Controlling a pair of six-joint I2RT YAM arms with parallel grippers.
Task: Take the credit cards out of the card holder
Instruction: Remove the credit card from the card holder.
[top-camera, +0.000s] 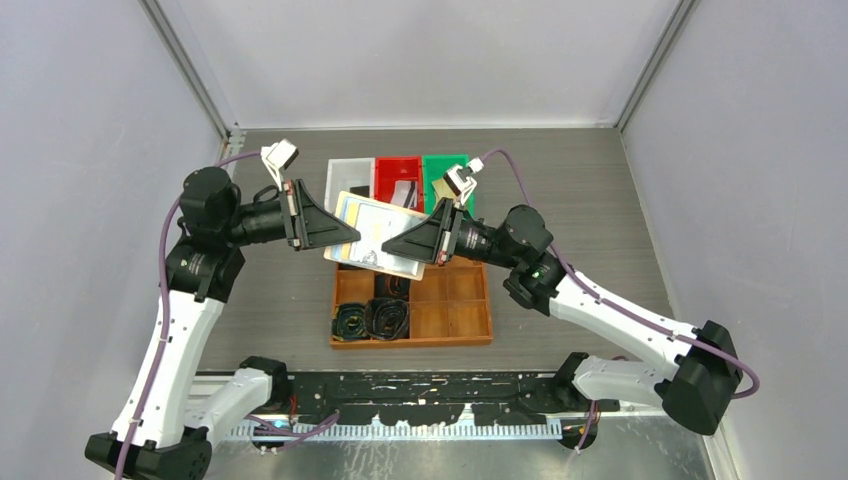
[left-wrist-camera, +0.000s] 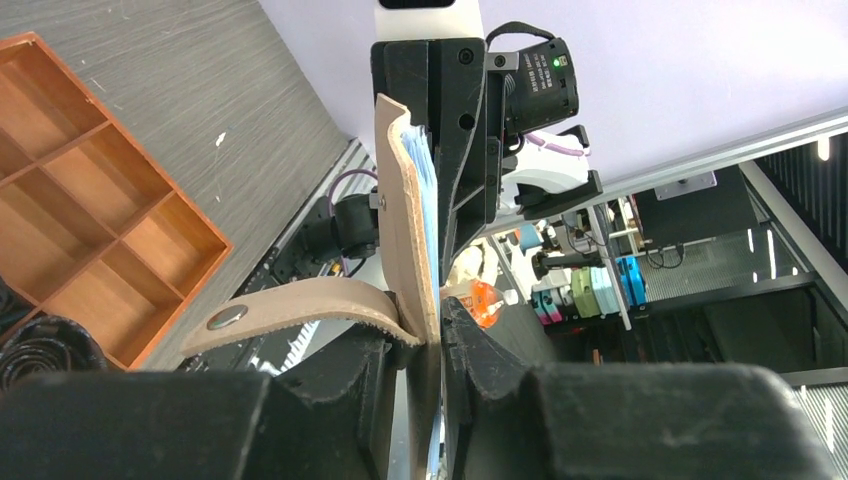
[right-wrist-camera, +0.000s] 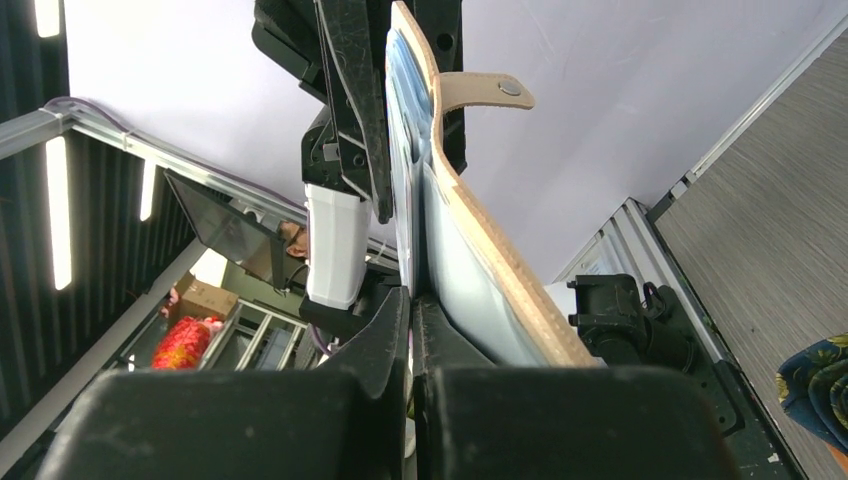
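Observation:
The tan card holder (top-camera: 385, 235) hangs open in the air above the wooden tray, pale blue pockets facing up, held between both grippers. My left gripper (top-camera: 348, 236) is shut on its left edge. In the left wrist view the tan cover (left-wrist-camera: 405, 230) runs edge-on between those jaws (left-wrist-camera: 432, 335), and the strap tab (left-wrist-camera: 290, 308) curls off to the left. My right gripper (top-camera: 392, 250) is shut on a thin pale inner leaf (right-wrist-camera: 400, 180), its jaws (right-wrist-camera: 411, 300) pressed tight together. The tan cover (right-wrist-camera: 500, 270) passes to their right. No credit cards can be told apart in the pockets.
Below the holder stands a wooden divided tray (top-camera: 445, 320) with dark coiled belts (top-camera: 372, 320) in its left compartments. White (top-camera: 348, 172), red (top-camera: 398, 172) and green (top-camera: 445, 165) bins stand behind it. The tray (left-wrist-camera: 90, 220) also shows in the left wrist view.

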